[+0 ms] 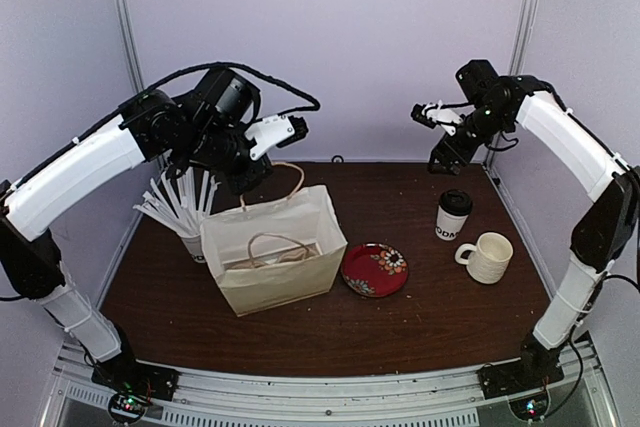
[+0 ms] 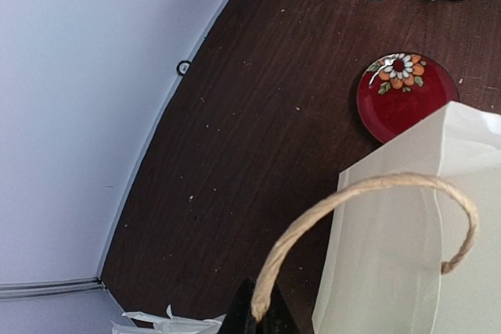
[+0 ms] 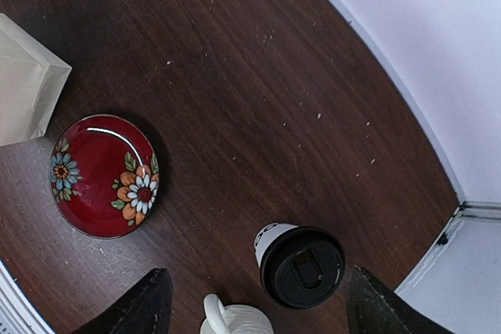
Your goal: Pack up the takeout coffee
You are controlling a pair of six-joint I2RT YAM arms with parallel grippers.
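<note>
The takeout coffee (image 1: 453, 215), a white paper cup with dark letters and its black lid on, stands upright on the table's right side. High above and behind it hangs my right gripper (image 1: 447, 157), open and holding nothing. From the right wrist the lid (image 3: 302, 267) shows between the two spread fingers, well below my right gripper (image 3: 258, 273). The cream paper bag (image 1: 275, 247) stands open at centre left. My left gripper (image 1: 245, 182) is shut on its rear rope handle (image 2: 352, 197), and the left gripper's tips (image 2: 262, 320) pinch the rope partway along.
A cream ribbed mug (image 1: 487, 257) stands right of the coffee. A red flowered plate (image 1: 375, 269) lies between the bag and the cup. A paper cup bristling with white sticks (image 1: 185, 212) stands left of the bag. White walls close in the back and both sides.
</note>
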